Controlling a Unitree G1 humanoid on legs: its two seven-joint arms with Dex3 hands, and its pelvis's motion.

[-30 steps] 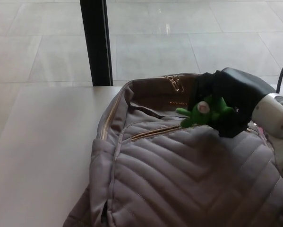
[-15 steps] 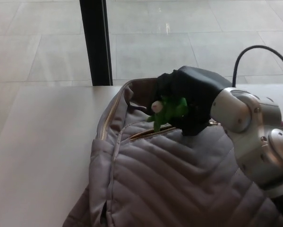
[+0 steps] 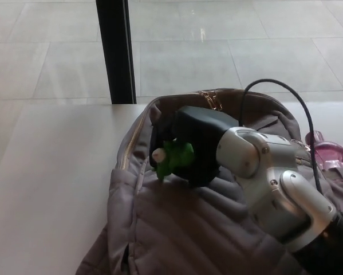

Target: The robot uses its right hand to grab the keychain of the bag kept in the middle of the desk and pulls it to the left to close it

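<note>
The right hand (image 3: 191, 146) is grasping the green keychain (image 3: 174, 157) near the grey bag's (image 3: 177, 229) left end, so the closing pull is seemingly nearing completion, with little zip remaining.

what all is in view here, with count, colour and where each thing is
bag: one, grey-taupe quilted, gold zip trim, middle of the desk, top partly open
keychain: one, green plush figure, at the bag's upper left, held in the robot's hand
desk: one, off-white, under the bag, filling the lower left
pink object: one, translucent pink, right edge behind the bag; too little shows to name it
post: one, black, upright behind the desk, upper left
floor: light grey tiles, beyond the desk
cable: one, black, looping over the robot's arm
right arm: one, silver, coming in from lower right over the bag
right hand: one, black, shut on the keychain
left hand: not in view
</note>
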